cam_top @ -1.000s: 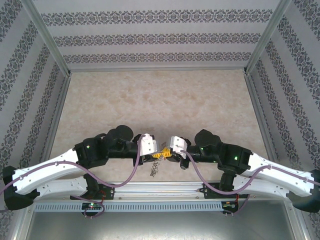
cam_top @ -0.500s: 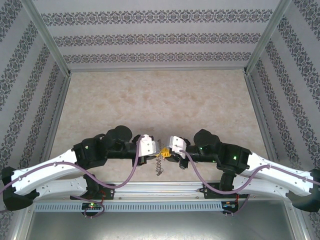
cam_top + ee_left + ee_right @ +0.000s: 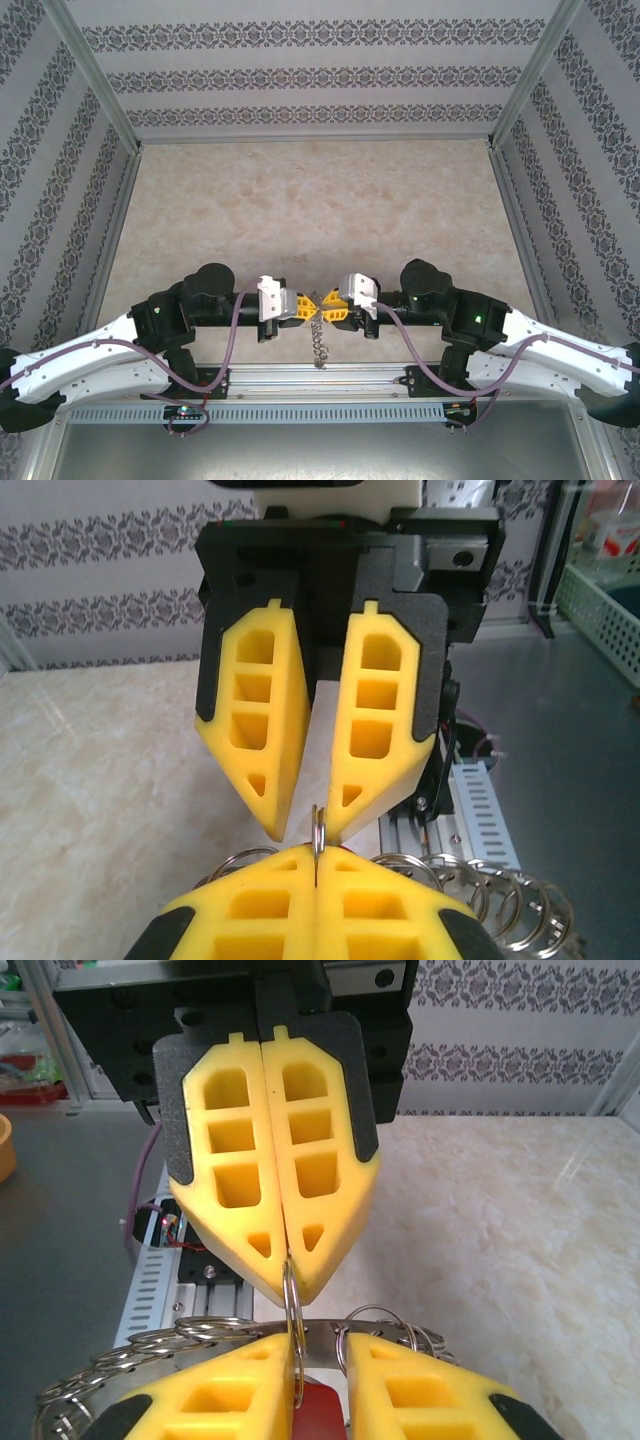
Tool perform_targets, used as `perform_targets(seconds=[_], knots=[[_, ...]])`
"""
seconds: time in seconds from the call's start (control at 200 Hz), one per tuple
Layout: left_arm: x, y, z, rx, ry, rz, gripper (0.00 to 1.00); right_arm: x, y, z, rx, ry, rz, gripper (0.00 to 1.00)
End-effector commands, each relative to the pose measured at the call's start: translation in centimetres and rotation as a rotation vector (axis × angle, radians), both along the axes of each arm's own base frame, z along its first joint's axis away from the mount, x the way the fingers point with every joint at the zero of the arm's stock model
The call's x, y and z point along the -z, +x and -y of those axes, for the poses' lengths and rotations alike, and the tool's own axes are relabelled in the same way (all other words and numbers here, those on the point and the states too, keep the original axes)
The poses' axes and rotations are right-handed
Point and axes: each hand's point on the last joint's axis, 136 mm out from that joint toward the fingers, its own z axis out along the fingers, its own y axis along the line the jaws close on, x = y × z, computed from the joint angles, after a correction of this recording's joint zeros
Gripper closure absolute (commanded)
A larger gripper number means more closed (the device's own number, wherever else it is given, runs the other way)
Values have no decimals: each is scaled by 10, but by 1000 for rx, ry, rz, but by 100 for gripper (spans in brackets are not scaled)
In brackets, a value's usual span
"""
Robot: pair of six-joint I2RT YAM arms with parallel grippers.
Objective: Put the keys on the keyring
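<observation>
My left gripper (image 3: 307, 308) and right gripper (image 3: 327, 308) meet tip to tip above the table's near edge. The left gripper (image 3: 318, 868) is shut on a thin silver ring of the keyring (image 3: 318, 826), which stands upright on edge. The keyring's other linked silvery loops (image 3: 500, 905) dangle as a chain (image 3: 318, 342) below the grippers. My right gripper (image 3: 320, 1365) has its fingers a small gap apart, with the key's red head (image 3: 322, 1412) showing below them. The held ring (image 3: 291, 1305) runs down along the right gripper's left finger. The key's blade is hidden.
A beige marble tabletop (image 3: 320, 200) stretches behind the grippers, walled in by patterned panels. An aluminium rail (image 3: 320, 378) and a slotted cable duct (image 3: 300, 412) run along the near edge, right under the dangling chain.
The left arm has turned its wrist, and both pairs of yellow fingers still face each other. The dangling chain shifted slightly right, to the middle.
</observation>
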Motion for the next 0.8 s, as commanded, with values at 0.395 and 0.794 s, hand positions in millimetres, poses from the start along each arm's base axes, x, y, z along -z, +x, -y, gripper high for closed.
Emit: perform_targets(seconds=[0.395,0.794], knots=[[-33,-13,3,63,-185,35,100,-5,-10,-6,-61,45,-7,94],[5,23,-5,-120,170,33,81,0,20,10,117,-58,64,100]])
